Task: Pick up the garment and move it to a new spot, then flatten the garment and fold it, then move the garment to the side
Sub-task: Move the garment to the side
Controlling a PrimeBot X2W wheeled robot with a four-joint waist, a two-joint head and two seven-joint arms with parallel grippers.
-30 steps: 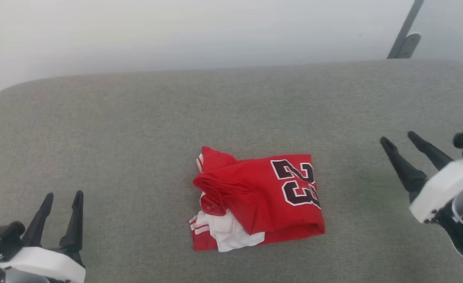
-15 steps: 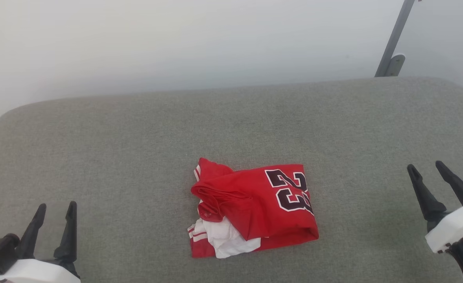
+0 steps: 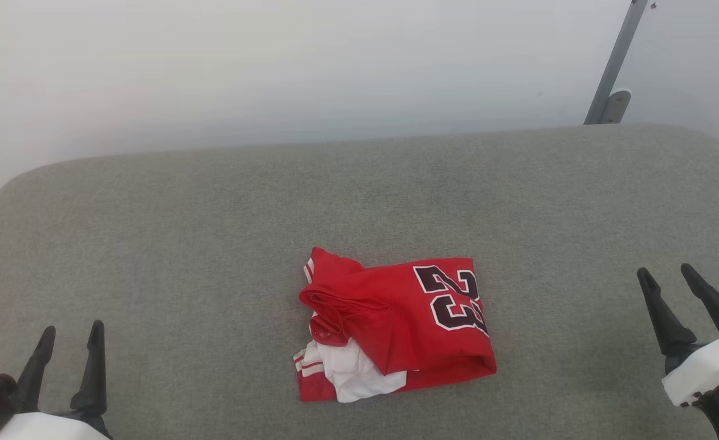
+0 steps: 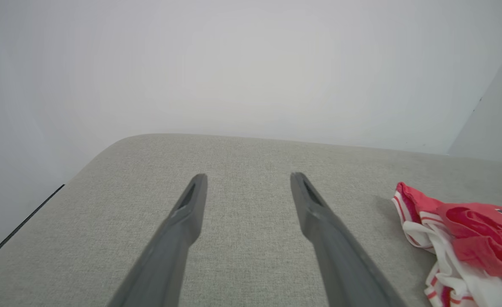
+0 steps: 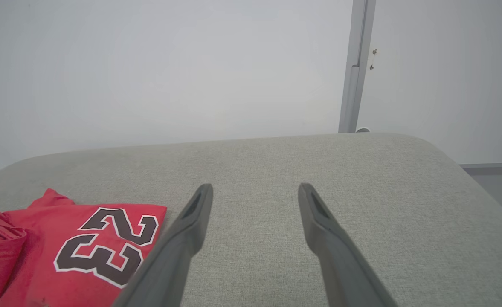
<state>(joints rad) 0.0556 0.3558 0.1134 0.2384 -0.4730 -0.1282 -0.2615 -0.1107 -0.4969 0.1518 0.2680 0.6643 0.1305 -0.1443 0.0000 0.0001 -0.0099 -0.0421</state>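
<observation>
While my left end effector [image 3: 72,328] and right end effector [image 3: 663,269] stand spread, empty, in the lower corners, the roughly folded shirt [image 3: 396,318] lies lower centre; moving it aside seems next; that needs both edges pinched.

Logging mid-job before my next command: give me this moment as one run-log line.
garment: roughly folded, centre of grey cushion | left tool: open, empty, clear of garment | right tool: open, empty, clear of garment
</observation>
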